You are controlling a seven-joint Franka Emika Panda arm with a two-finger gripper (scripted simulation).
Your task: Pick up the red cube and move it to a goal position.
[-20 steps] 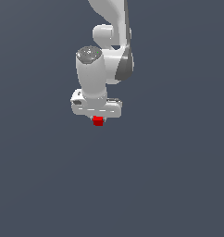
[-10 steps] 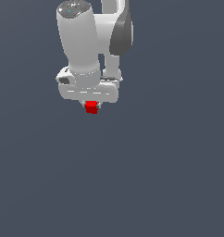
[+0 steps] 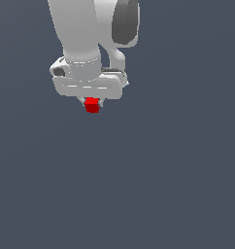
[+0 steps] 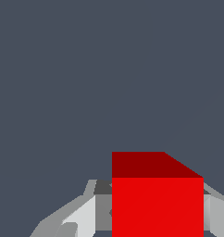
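White and blocky, the gripper [image 3: 92, 103] hangs under the arm's thick wrist in the upper part of the exterior view, left of centre, with its fingers [image 4: 81, 215] drawn in tight against the sides of the red cube [image 3: 92, 105]. That cube peeks out just below the broad white hand, far narrower than the hand itself. From the wrist view the red cube [image 4: 157, 199] fills the space between the pale fingers, one face bright and one face darker. Everything behind it is plain dark grey.
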